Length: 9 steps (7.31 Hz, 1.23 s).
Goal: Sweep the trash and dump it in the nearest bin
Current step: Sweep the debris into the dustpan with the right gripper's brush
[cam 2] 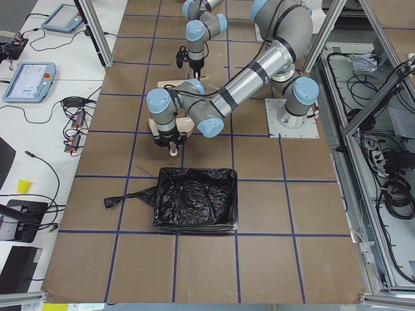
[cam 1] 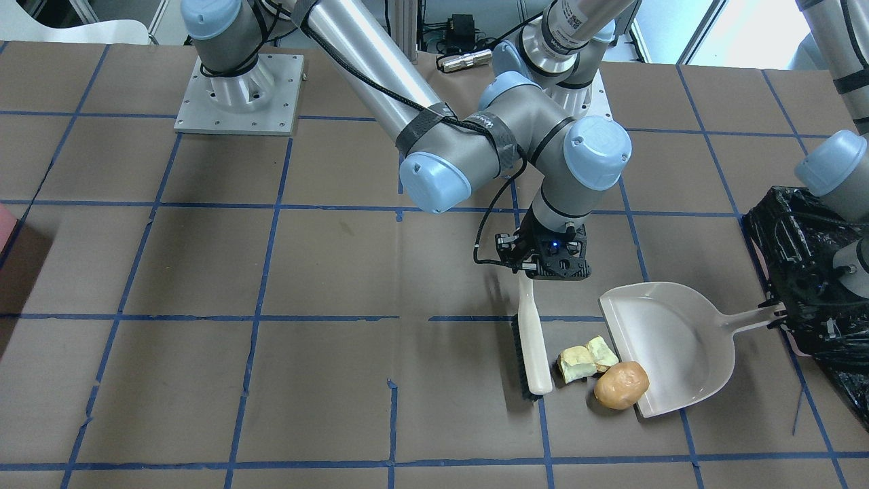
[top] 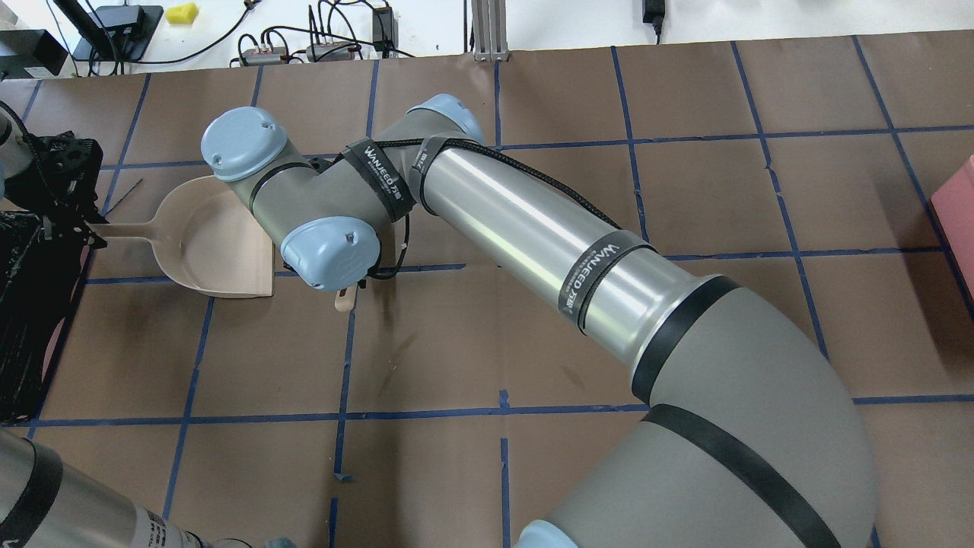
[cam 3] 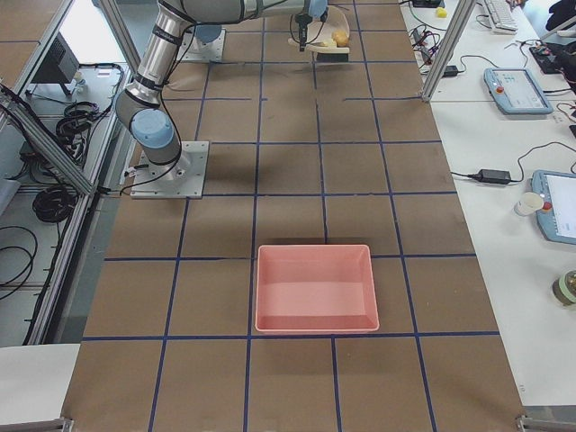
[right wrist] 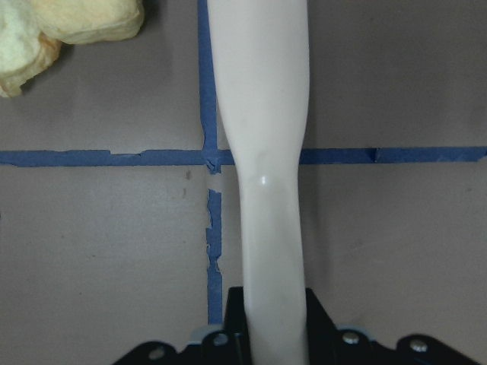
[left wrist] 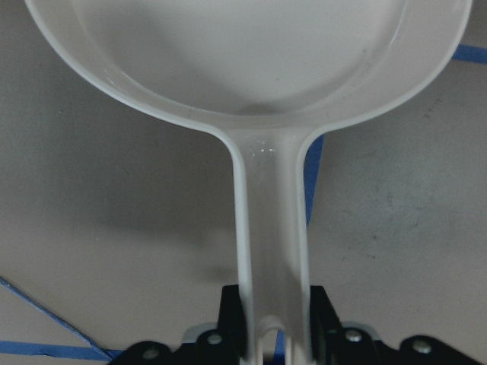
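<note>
My right gripper [cam 1: 528, 273] is shut on the white handle of a brush [cam 1: 533, 339], which lies on the table with its black bristles facing away from the trash. The handle also fills the right wrist view [right wrist: 262, 152]. Two yellow bread pieces [cam 1: 587, 358] and a brown bread roll [cam 1: 621, 385] lie between the brush and the mouth of the beige dustpan [cam 1: 669, 346]. My left gripper [cam 1: 777, 314] is shut on the dustpan's handle [left wrist: 270, 243]. The pan is empty. The bin [cam 1: 808, 272], lined with a black bag, stands right behind my left gripper.
A pink open box [cam 3: 315, 288] stands far off on the table's other half, and its edge shows in the overhead view [top: 959, 205]. My right arm [top: 533, 228] reaches across the table's middle. Blue tape lines grid the brown table [cam 1: 204, 272].
</note>
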Available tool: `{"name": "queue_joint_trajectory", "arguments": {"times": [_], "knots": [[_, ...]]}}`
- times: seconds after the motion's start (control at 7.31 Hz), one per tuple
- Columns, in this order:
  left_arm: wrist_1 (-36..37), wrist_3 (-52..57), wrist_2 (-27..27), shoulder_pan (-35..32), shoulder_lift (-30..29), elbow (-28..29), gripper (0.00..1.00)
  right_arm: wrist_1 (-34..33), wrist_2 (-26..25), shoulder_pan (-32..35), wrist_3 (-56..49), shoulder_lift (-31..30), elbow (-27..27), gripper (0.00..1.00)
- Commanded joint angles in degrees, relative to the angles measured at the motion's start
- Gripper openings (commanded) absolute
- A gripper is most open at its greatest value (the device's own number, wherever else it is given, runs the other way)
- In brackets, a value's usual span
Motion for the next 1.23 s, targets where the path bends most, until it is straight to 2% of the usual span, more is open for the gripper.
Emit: {"name": "queue_joint_trajectory", "arguments": {"times": [0.0,0.55,0.82,1.1], "knots": [[0.0,-0.2,0.0,0.0,0.0,0.0,0.08,0.0,-0.1,0.3,1.4,0.3,0.0,0.22],[0.1,-1.2,0.0,0.0,0.0,-0.1,0.09,-2.1,0.8,1.3,3.5,1.7,-0.3,0.22],[0.1,-1.2,0.0,0.0,0.0,-0.1,0.09,-4.7,1.1,1.6,4.2,2.3,-0.7,0.22],[0.1,-1.2,0.0,0.0,0.0,-0.2,0.09,-9.1,3.9,3.1,7.1,3.4,-0.8,0.22]]}}
